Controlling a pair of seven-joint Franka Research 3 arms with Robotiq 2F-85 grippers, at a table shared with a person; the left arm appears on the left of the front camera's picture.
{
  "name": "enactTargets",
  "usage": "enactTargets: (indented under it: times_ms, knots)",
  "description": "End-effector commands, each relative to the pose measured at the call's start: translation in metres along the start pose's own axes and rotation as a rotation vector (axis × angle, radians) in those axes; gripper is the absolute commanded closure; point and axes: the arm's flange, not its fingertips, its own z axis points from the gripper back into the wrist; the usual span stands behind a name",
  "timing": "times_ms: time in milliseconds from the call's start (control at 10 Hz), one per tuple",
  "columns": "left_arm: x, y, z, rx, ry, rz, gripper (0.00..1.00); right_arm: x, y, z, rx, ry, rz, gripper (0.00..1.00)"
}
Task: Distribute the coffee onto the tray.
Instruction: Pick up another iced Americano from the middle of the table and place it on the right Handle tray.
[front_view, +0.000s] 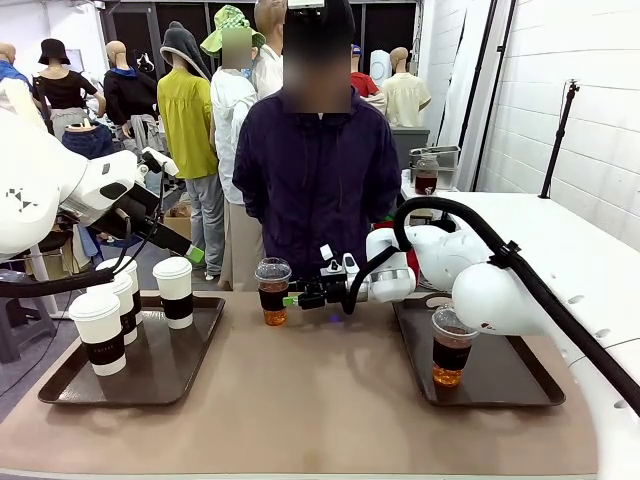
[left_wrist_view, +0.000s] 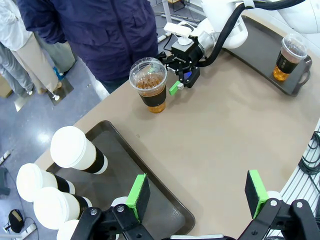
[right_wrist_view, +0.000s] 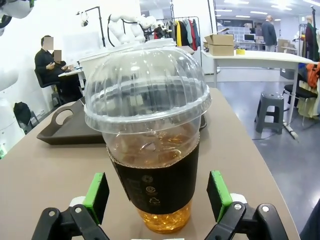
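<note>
Right wrist view: the right gripper (right_wrist_view: 157, 194) has its green-padded jaws spread wide, one on either side of a clear plastic cup (right_wrist_view: 150, 130), with a gap showing at each pad. The cup has a ribbed dome lid, a dark brown card sleeve and amber coffee, and it stands on the smooth tan table (front_view: 320, 410) between the two dark trays. In the front view a second clear cup (front_view: 450, 348) stands on the right tray (front_view: 520, 385). White-lidded paper cups (front_view: 176, 290) crowd the left tray (front_view: 165, 385). The left gripper (left_wrist_view: 197, 195) hangs above that tray's edge with its jaws apart and nothing between them. A person in a dark jacket (front_view: 315, 170) stands just behind the table.
</note>
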Motion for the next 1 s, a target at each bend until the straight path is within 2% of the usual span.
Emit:
enactTargets:
  times_ms: [0,900]
  knots:
    - [-0.001,0.002,0.0,-0.008,-0.003,0.003,0.0,0.004,-0.013,-0.007,0.012,0.007,-0.016,0.0]
    - [-0.001,0.002,0.0,-0.008,-0.003,0.003,0.0,0.007,-0.018,-0.029,0.071,0.014,-0.029,0.0]
